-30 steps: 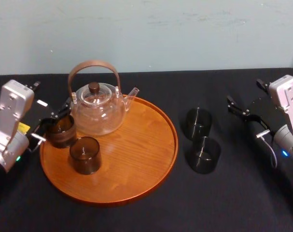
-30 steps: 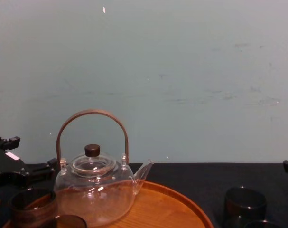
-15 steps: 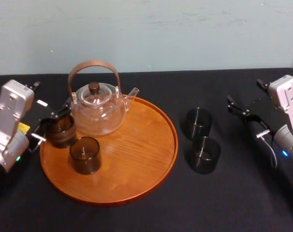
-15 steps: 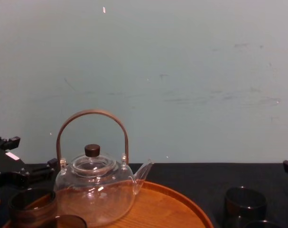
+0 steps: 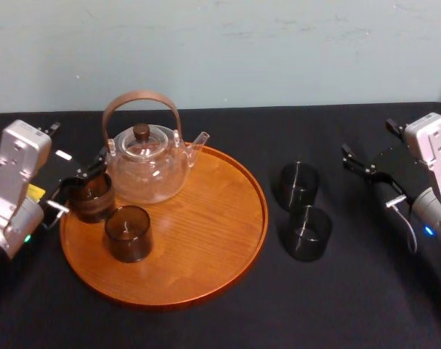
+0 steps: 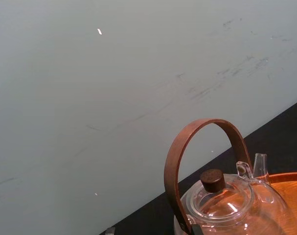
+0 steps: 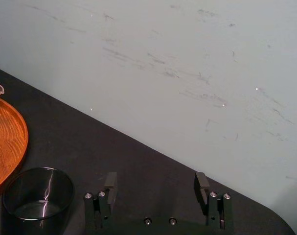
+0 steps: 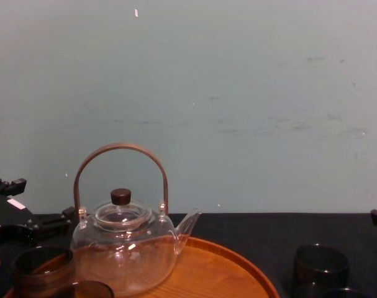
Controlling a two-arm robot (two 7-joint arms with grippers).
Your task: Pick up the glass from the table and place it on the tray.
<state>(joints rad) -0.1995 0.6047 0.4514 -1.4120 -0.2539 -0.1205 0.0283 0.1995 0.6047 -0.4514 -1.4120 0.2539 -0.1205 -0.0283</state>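
Observation:
The round orange-brown wooden tray [image 5: 205, 240] lies left of centre on the black table. At its left rim a dark smoked glass [image 5: 93, 200] stands upright on the wood, with my left gripper [image 5: 69, 192] open beside it on the left side. The chest view has this glass [image 8: 42, 273] at its lower left. A second dark glass [image 5: 128, 234] stands free on the tray, closer to me. Two more dark glasses [image 5: 298, 185] [image 5: 307, 233] stand on the table right of the tray. My right gripper [image 5: 376, 183] hangs open farther right, holding nothing; its open fingers [image 7: 110, 182] show in the right wrist view.
A clear glass teapot [image 5: 147, 163] with a brown arched handle stands on the tray's back left, close behind the glass at the left rim. A pale wall rises behind the table's back edge.

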